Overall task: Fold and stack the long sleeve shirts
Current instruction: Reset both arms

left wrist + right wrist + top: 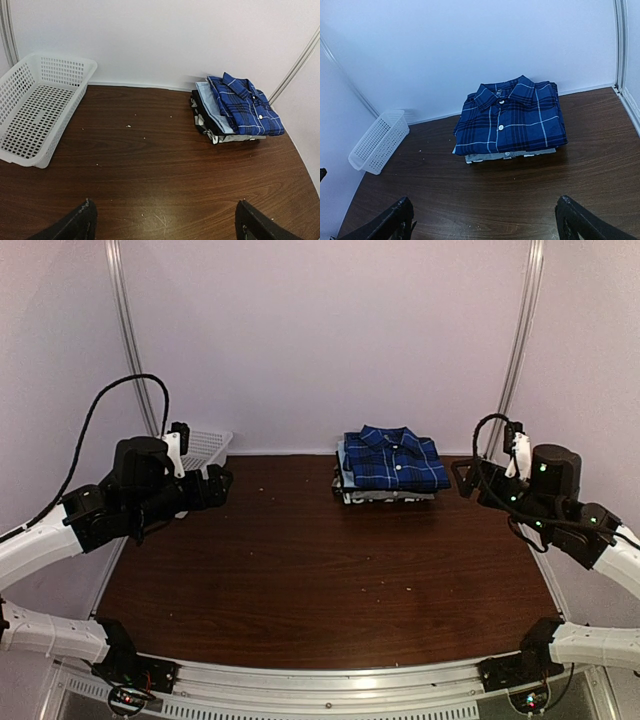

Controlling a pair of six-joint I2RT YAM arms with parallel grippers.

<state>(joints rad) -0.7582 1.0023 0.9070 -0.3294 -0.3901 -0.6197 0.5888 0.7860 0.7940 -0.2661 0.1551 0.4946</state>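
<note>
A stack of folded shirts stands at the back middle of the table. The blue plaid shirt (393, 459) lies on top, collar to the wall; it also shows in the left wrist view (244, 104) and the right wrist view (512, 120). A light blue shirt (212, 106), a dark one and a grey one (510, 154) lie under it. My left gripper (222, 480) is open and empty above the table's left side. My right gripper (464, 476) is open and empty to the right of the stack.
A white lattice basket (205, 447) stands empty at the back left corner, also in the left wrist view (40, 107). The brown wooden table (320, 570) carries small crumbs. White walls close the back and sides.
</note>
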